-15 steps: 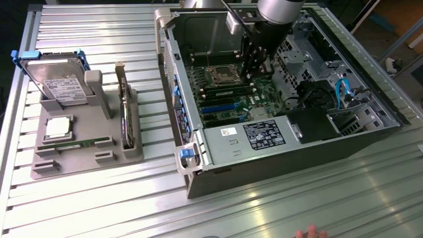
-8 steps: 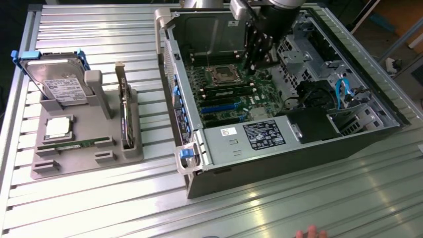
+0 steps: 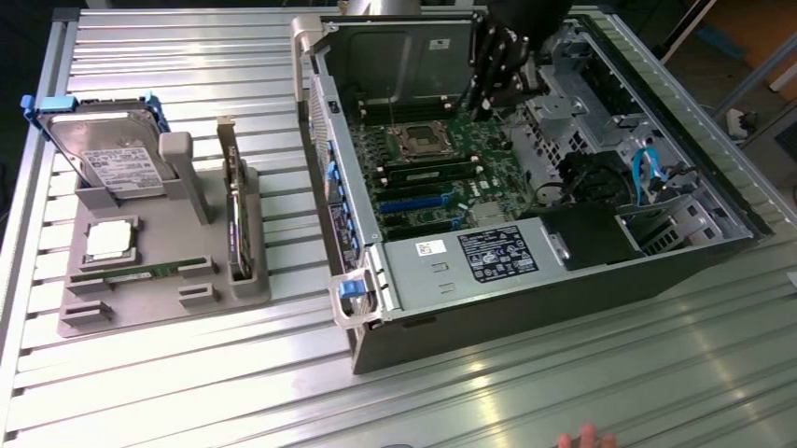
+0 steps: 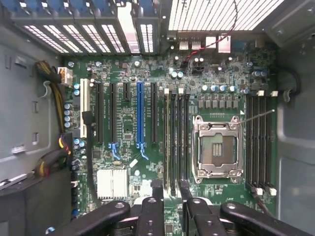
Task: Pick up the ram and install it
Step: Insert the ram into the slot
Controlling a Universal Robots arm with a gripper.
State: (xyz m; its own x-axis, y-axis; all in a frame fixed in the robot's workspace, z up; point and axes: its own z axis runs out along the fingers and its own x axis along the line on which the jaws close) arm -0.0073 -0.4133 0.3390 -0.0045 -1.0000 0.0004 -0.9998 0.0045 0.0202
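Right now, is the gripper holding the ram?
No. The gripper has its fingers apart with nothing between them above the motherboard, while the ram lies on the grey parts holder.

Exterior view overlooks the whole case (image 3: 498, 327) from above; wrist view faces its motherboard (image 4: 231, 191) closely.

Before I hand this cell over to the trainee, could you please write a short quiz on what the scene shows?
1. True or false: the jaws of the gripper are shut on the ram.
2. Where does the ram lie? A) on the grey tray; B) on top of the hard drive; C) on the bare table.
3. Fill in: the open jaws hang above the green ____.
Key: 1 false; 2 A; 3 motherboard.
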